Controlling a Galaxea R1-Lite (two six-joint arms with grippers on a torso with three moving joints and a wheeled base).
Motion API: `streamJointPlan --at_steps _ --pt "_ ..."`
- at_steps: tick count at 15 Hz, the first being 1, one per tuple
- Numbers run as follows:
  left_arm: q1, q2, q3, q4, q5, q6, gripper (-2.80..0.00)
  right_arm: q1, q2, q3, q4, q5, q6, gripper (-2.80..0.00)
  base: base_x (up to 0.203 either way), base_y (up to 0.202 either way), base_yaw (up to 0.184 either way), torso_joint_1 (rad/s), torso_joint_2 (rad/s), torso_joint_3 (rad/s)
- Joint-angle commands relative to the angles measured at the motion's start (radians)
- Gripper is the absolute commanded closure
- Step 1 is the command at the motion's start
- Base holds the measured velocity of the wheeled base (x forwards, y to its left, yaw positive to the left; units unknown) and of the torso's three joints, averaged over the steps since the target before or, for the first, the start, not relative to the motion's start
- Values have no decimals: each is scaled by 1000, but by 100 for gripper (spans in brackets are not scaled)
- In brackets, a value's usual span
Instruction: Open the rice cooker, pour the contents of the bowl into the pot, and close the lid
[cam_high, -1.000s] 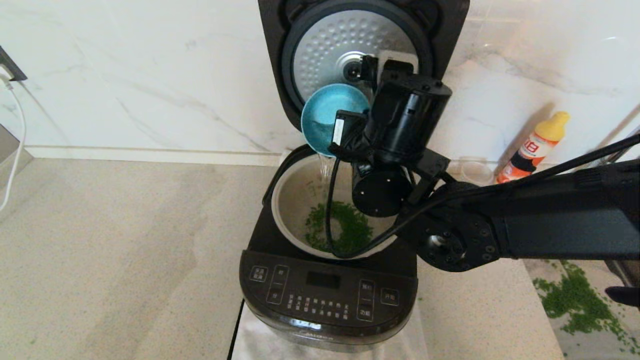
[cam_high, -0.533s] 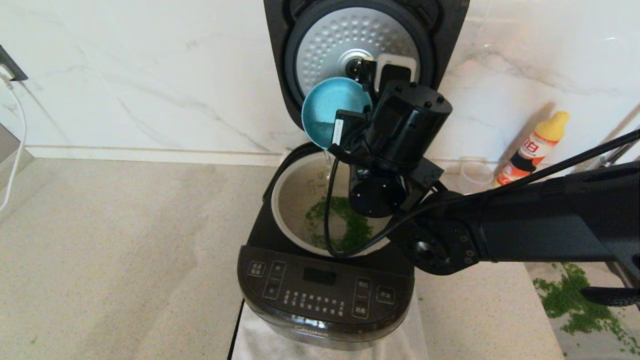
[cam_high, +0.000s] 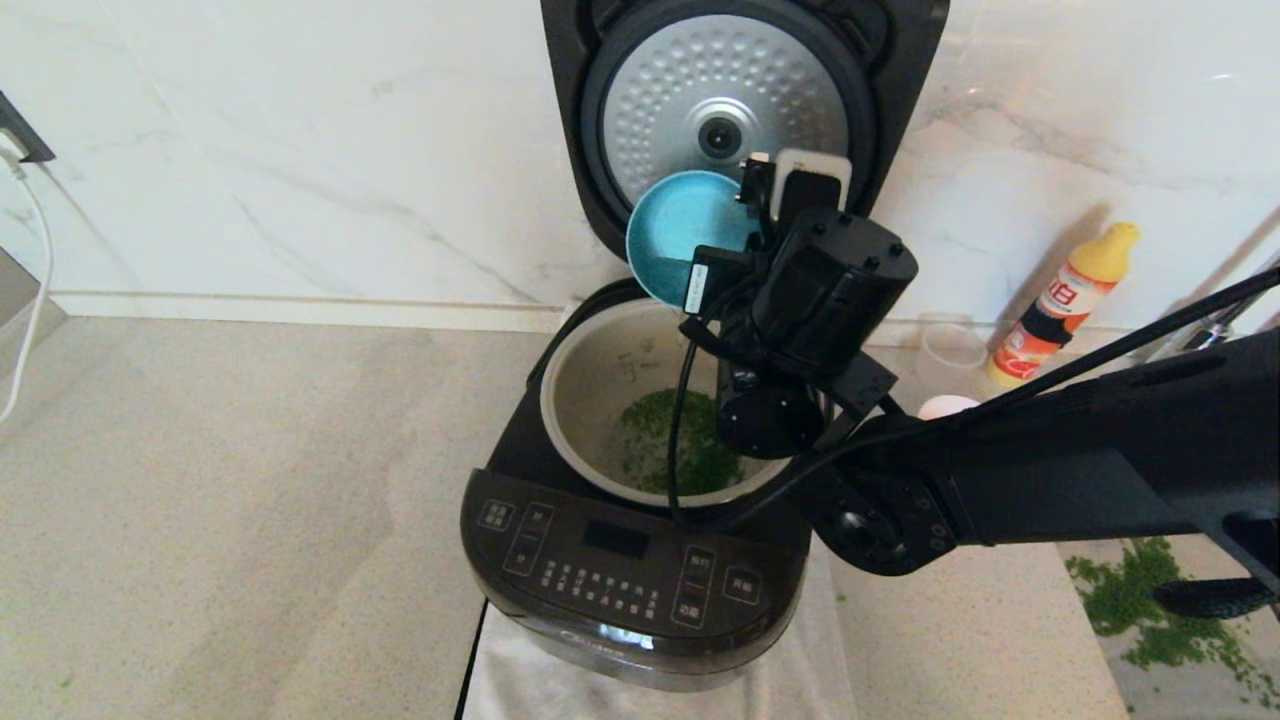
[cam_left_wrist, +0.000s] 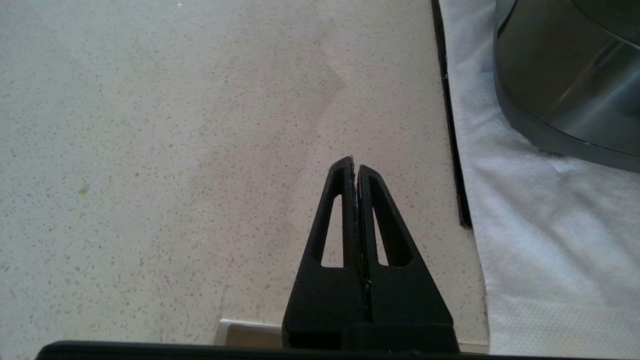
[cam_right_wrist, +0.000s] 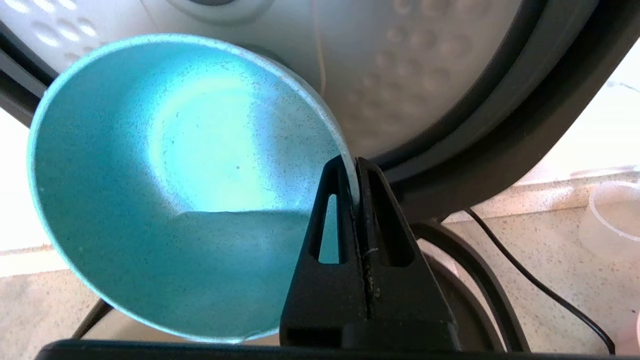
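Note:
The black rice cooker (cam_high: 620, 580) stands open, its lid (cam_high: 715, 90) upright with the dimpled silver underside facing me. The cream pot (cam_high: 580, 400) holds green bits (cam_high: 660, 440) on its bottom. My right gripper (cam_high: 757, 190) (cam_right_wrist: 352, 165) is shut on the rim of a teal bowl (cam_high: 680, 235) (cam_right_wrist: 175, 175). That bowl is tipped on its side above the pot's far edge, and it still holds some water. A pale-pink bowl (cam_high: 945, 405) peeks out behind the right arm. My left gripper (cam_left_wrist: 354, 162) is shut on nothing, low over the counter left of the cooker.
A white cloth (cam_high: 520, 680) (cam_left_wrist: 550, 225) lies under the cooker. An orange bottle with a yellow cap (cam_high: 1065, 295) and a clear cup (cam_high: 945, 345) stand at the back right. Green bits (cam_high: 1150, 610) lie spilled at the right. A white cable (cam_high: 30, 280) hangs at the far left.
The thin stream that fell from the teal bowl into the pot has stopped. Bowl and right gripper have shifted a little to the right. The cooker's front has swung slightly left.

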Motion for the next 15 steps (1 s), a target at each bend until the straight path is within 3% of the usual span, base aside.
streamJointPlan --at_steps 1,7,15 --pt "0 1 -1 0 0 0 0 22 -4 30 -32 -4 -18 0 0 0 0 0 0 0" --pt "0 1 -1 0 0 0 0 56 45 36 -295 23 -241 0 0 0 0 0 0 0" --pt "0 1 0 0 0 0 0 86 29 97 -369 59 -282 0 0 0 0 0 0 0"
